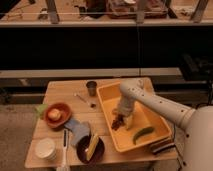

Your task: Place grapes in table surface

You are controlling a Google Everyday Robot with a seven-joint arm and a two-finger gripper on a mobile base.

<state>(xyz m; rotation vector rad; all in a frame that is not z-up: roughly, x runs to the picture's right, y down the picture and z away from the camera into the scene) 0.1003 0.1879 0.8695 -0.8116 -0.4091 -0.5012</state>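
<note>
The white arm (152, 102) bends down into the yellow bin (106, 112) by the table surface's (65, 92) right edge. Its gripper (121, 116) hides part of the grapes (117, 123) there. I cannot tell if it grips them.

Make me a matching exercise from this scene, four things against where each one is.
1 grapes
2 metal cup
3 orange bowl
4 hand

A on the table, left side
B in the yellow bin, left of the green vegetable
C on the table, beside the bin's far left corner
D down in the bin, over the grapes

Pairs: 1-B, 2-C, 3-A, 4-D
</note>
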